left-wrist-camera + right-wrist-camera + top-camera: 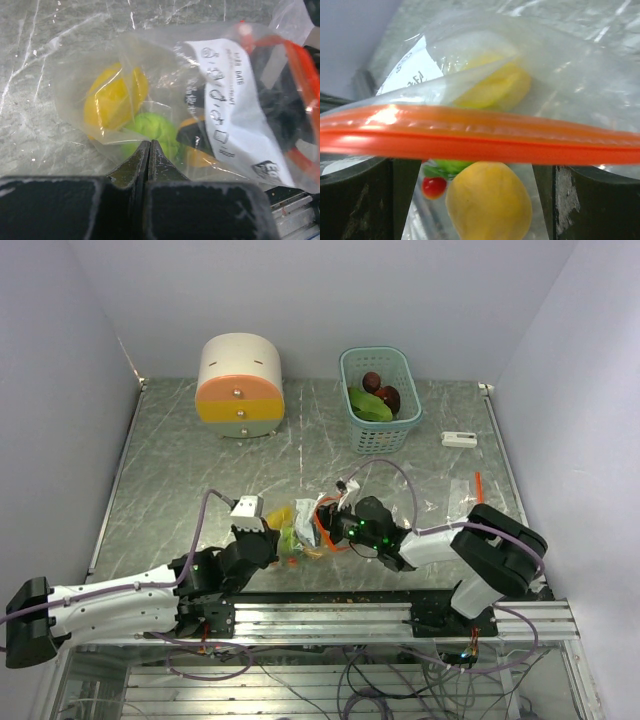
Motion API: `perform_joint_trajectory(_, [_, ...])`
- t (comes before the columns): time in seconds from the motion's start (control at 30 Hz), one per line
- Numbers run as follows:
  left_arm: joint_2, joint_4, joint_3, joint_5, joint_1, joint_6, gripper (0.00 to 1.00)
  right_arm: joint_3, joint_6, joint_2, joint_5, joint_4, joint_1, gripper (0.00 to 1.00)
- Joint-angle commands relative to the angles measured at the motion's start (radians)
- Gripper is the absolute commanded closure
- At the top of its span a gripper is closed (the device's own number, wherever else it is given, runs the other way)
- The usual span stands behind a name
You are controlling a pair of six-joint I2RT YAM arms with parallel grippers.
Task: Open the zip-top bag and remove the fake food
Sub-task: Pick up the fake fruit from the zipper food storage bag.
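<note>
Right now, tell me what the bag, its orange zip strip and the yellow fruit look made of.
The bag: thin clear plastic film, glossy; it wrinkles and glares. The orange zip strip: thicker opaque plastic, smooth sheen, lengthwise ridge lines. The yellow fruit: probably moulded plastic, dull satin surface; whether hollow or solid cannot be told.

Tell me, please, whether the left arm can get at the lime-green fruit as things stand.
Probably not. The left arm has its jaws shut on the zip-top bag, and the lime-green fruit lies just beyond them, inside the plastic, which bars the way.
</note>
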Motion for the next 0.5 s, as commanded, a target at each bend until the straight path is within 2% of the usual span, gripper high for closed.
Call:
perform_joint_trajectory(0.0, [-0.027, 0.009, 0.017, -0.032, -0.008, -0.004, 0.93, 0.049, -0.154, -0.008, 0.217, -0.331, 0.036, 0.11])
perform_joint_trajectory(0.17, [-0.035, -0.033, 0.026, -0.053, -0.008, -0.021, 0.93, 0.079, -0.187, 0.012, 0.259, -0.385, 0.084, 0.11])
perform_joint_trajectory(0.33, [-0.052, -0.058, 0.022, -0.071, -0.008, -0.033, 0.93, 0.056, -0.2, 0.012, 0.267, -0.383, 0.094, 0.15])
perform_joint_trajectory(0.47, [-0.062, -0.071, 0.019, -0.081, -0.009, -0.036, 0.93, 0.052, -0.202, -0.011, 0.334, -0.443, 0.094, 0.26])
